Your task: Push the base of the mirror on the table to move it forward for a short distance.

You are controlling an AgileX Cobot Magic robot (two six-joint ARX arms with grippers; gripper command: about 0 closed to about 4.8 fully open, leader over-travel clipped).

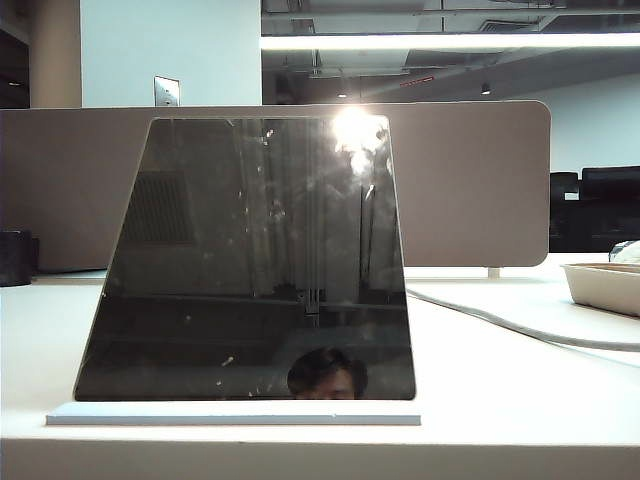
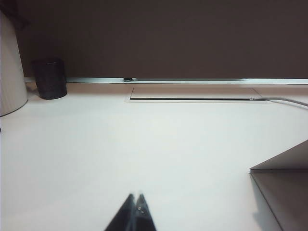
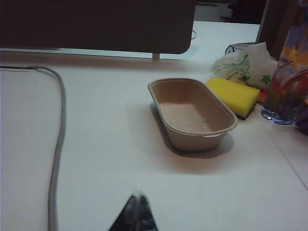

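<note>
The mirror [image 1: 250, 260] leans back on its base [image 1: 233, 413], near the front edge of the table [image 1: 500, 340], so the slab's low edge is the natural face to push. Left gripper [image 2: 138, 208]: tips pressed together, holding nothing, well above bare table with the base's corner [image 2: 284, 183] to one side, not touching. Right gripper [image 3: 138, 208]: likewise closed and empty, near a cable [image 3: 57, 144] and a tray [image 3: 192, 115], well apart from the mirror.
</note>
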